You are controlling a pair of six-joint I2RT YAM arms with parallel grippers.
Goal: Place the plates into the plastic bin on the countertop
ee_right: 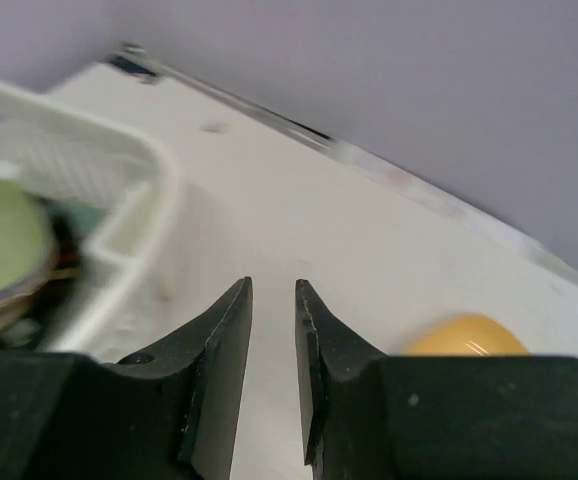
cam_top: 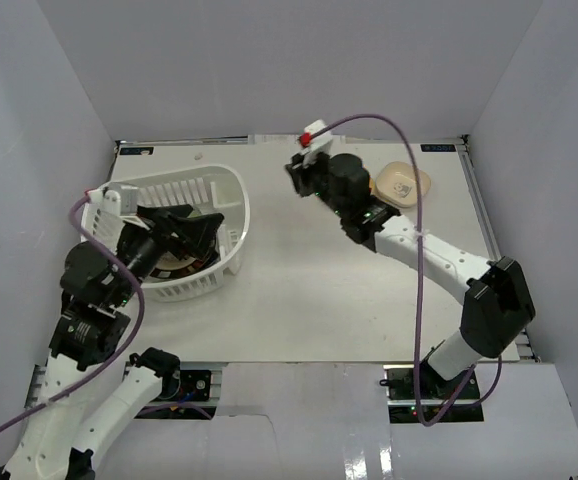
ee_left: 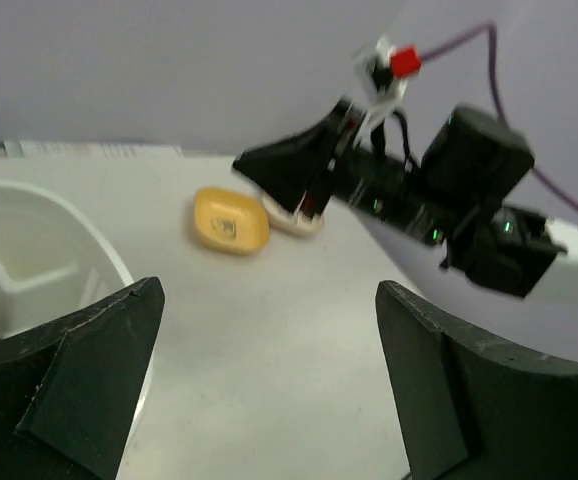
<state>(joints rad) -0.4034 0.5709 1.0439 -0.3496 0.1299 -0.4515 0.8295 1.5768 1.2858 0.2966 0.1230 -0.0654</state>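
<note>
The plastic bin (cam_top: 224, 200) stands at the left of the countertop (cam_top: 309, 290); it holds a dark-rimmed round plate (cam_top: 181, 268) and a green plate (ee_right: 4, 245). My left gripper (cam_top: 207, 232) hovers over the bin's right half, open wide with nothing between its fingers (ee_left: 89, 360). On the far right lie a cream plate (cam_top: 401, 185) and, next to it, a yellow plate (ee_left: 231, 220). My right gripper (cam_top: 301, 178) hangs above the counter between the bin and these two plates. Its jaws stand a narrow gap apart, with only bare counter between its fingers (ee_right: 224, 350).
Pale walls (cam_top: 289, 60) enclose the counter on three sides. The right arm (cam_top: 439, 255) stretches diagonally from the near right corner, its purple cable (cam_top: 419, 300) looping above. The bin's white rim (ee_right: 134, 190) is left of my right gripper.
</note>
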